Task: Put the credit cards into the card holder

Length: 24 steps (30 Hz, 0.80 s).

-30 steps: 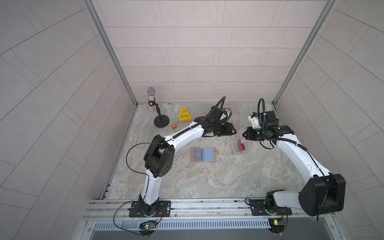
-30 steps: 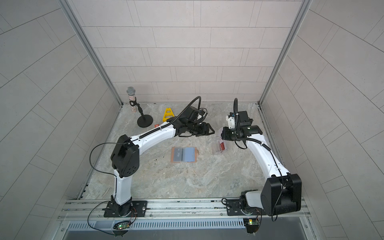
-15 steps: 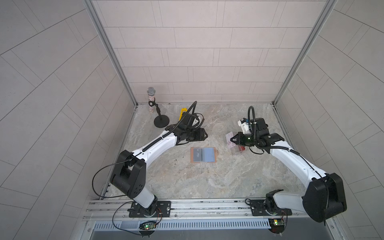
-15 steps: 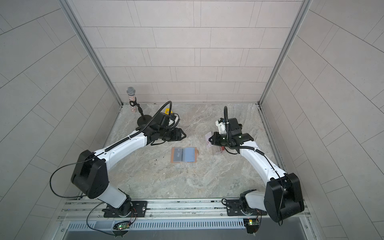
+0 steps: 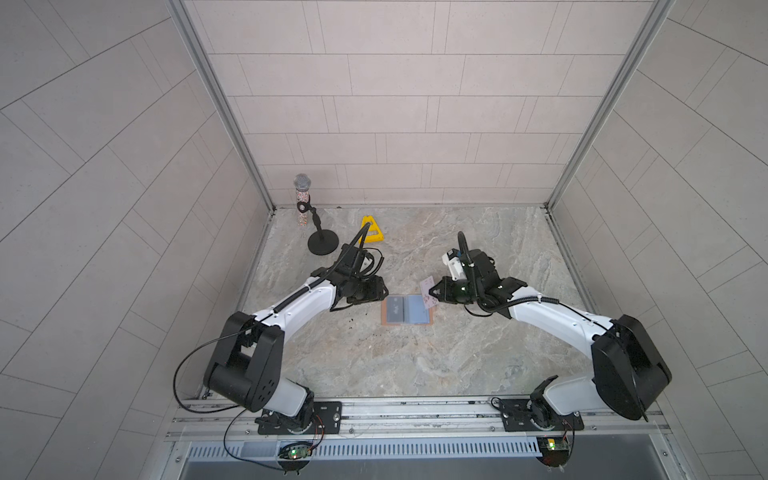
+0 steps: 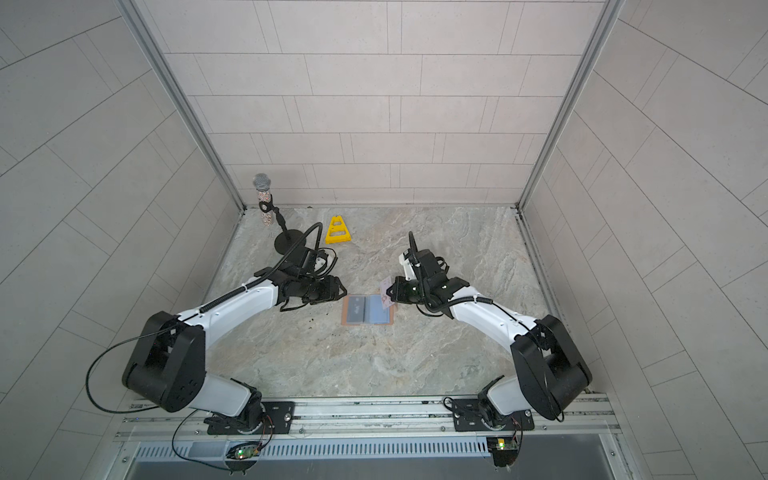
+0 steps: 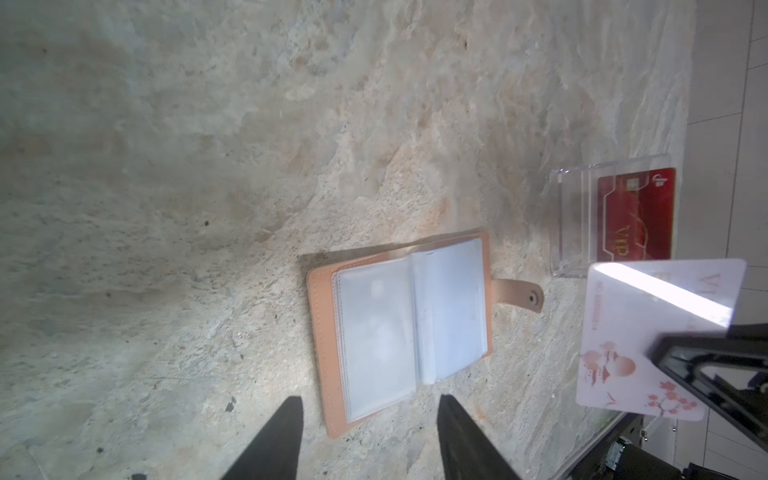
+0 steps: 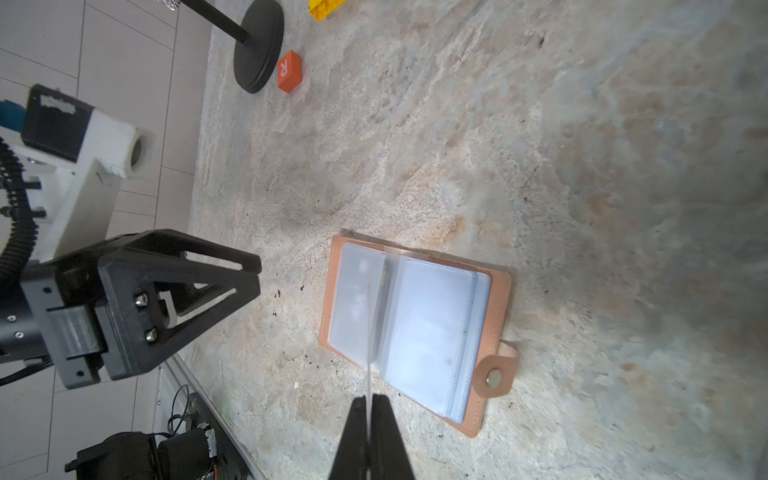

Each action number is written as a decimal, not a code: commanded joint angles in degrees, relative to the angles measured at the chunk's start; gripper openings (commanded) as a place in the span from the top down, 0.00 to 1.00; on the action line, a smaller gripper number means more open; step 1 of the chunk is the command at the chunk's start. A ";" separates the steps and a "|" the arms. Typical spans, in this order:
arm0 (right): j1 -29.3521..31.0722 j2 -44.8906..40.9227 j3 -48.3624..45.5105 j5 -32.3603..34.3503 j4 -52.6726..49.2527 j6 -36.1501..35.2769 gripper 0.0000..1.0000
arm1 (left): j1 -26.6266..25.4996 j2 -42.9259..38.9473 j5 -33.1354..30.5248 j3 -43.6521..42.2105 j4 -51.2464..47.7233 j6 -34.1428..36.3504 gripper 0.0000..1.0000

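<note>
White blossom-printed card [image 7: 648, 332] is pinched edge-on in the closed right gripper [image 8: 369, 399]. Just ahead of its tips lies the open card holder [image 7: 318, 316], clear sleeves apparently empty. Opposite, the left gripper [image 7: 370, 398] hovers part-open, holding nothing. Behind the right gripper, a red card [image 7: 636, 216] sits in a clear box [image 7: 573, 216]. Judgement: nothing stowed yet.

Pale grey tiled walls [image 5: 395, 104] enclose a marbled beige stone floor [image 5: 395, 361]; aluminium posts [image 5: 222, 104] line the back corners under soft, even light.
</note>
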 commanded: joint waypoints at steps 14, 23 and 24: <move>4.60 9.78 -1.30 1.46 12.41 8.01 1.00 | 0.33 3.19 3.85 -8.29 10.53 -3.73 0.41; 5.47 13.34 -2.10 1.24 15.26 9.26 1.00 | 0.27 7.22 5.10 -8.22 12.23 -3.87 0.41; 5.49 13.80 -2.17 1.10 15.41 9.34 1.00 | 0.30 7.46 5.19 -8.23 12.34 -3.90 0.41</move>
